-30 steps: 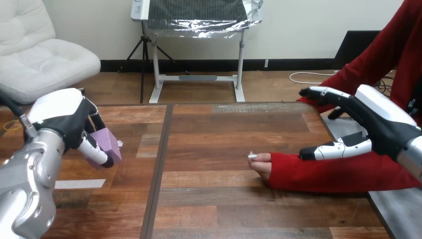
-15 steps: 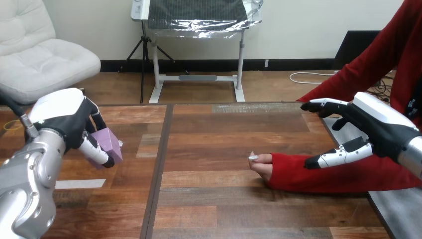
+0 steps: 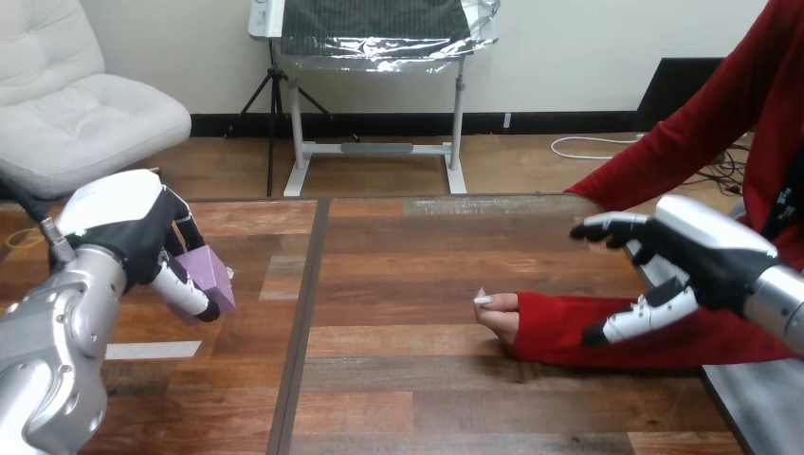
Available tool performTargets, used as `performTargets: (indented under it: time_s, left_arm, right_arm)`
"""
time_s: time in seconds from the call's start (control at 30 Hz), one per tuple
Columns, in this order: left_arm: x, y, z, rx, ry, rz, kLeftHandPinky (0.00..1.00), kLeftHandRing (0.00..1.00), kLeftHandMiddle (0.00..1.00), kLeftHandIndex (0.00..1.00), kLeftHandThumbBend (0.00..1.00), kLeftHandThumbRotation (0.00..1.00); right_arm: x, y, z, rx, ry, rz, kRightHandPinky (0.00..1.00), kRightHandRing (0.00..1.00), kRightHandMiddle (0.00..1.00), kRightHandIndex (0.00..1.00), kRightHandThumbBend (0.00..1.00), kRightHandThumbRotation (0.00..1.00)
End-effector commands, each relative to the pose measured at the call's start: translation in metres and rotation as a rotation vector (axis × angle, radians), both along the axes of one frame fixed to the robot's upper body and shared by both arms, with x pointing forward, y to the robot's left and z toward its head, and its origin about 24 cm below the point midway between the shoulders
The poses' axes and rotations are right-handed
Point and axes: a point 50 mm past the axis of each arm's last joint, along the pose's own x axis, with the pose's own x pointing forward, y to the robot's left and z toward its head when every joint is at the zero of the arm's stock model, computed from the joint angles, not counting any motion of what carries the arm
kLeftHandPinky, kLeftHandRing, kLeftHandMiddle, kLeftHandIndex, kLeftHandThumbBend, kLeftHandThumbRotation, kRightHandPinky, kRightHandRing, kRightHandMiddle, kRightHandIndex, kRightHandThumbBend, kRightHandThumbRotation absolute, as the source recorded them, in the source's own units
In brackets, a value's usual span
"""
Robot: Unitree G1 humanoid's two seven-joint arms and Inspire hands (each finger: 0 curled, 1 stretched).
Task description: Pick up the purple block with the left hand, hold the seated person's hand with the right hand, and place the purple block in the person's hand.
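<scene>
Now, left robot hand (image 3: pixel 128 232): curled shut around the purple block (image 3: pixel 210 270), fingers folded over its far side, thumb in plain view on its near face.
Purple block: held just above the wooden surface (image 3: pixel 408 379) at its left side, tilted, well apart from the person's hand (image 3: pixel 501 313).
Right robot hand (image 3: pixel 706 256): wide open and holding nothing, with its fingers (image 3: pixel 607 227) stretched toward the left and its thumb (image 3: pixel 640 320) spread below them.
Right robot hand, position: over the person's red sleeve (image 3: pixel 569 332) at the right of the surface, the thumb lying across the sleeve; whether it touches the cloth cannot be told.
Person's hand: resting on the surface right of centre, loosely closed, knuckles toward the block.
Change over the last second: the right robot hand has dropped lower and drawn closer to the sleeve, its fingers now level with the far part of the surface rather than above its far edge.
Unchanged: the left robot hand keeps the same grip and place, and the person's hand has not moved.
</scene>
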Motion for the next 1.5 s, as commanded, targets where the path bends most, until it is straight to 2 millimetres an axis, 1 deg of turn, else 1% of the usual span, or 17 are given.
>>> performTargets:
  time_s: [0.0,0.47,0.53,0.63,0.7,1.23,1.47]
  left_arm:
    - [0.006,-0.007,0.028,-0.016,-0.113,-0.039,0.42,0.46,0.50,0.47,0.81,0.00]
    - [0.006,-0.007,0.027,-0.014,-0.106,-0.047,0.38,0.42,0.47,0.47,0.81,0.00]
    - [0.006,-0.007,0.027,-0.015,-0.105,-0.047,0.39,0.43,0.48,0.47,0.81,0.00]
    - [0.006,-0.007,0.027,-0.017,-0.104,-0.047,0.44,0.48,0.50,0.47,0.81,0.00]
    - [0.006,-0.007,0.027,-0.020,-0.104,-0.045,0.45,0.48,0.50,0.47,0.81,0.00]
    - [0.005,-0.008,0.026,-0.029,-0.108,-0.055,0.47,0.48,0.50,0.47,0.81,0.00]
    - [0.004,-0.008,0.026,-0.031,-0.107,-0.058,0.47,0.47,0.50,0.47,0.81,0.00]
  right_arm:
    - [0.017,0.004,0.025,-0.019,-0.088,0.011,0.73,0.84,0.86,0.85,1.00,0.41]
    - [0.020,0.009,0.012,-0.066,-0.043,-0.007,0.73,0.84,0.87,0.86,1.00,0.40]
    - [0.020,0.010,0.009,-0.074,-0.037,-0.007,0.73,0.84,0.87,0.86,1.00,0.40]
    - [0.021,0.011,0.008,-0.083,-0.034,-0.006,0.72,0.84,0.87,0.86,1.00,0.40]
    - [0.021,0.011,0.006,-0.093,-0.028,-0.005,0.72,0.84,0.87,0.86,1.00,0.39]
    - [0.024,0.018,-0.008,-0.155,0.016,-0.003,0.74,0.84,0.85,0.85,1.00,0.34]
    - [0.024,0.021,-0.015,-0.167,0.013,-0.002,0.72,0.82,0.83,0.83,1.00,0.29]
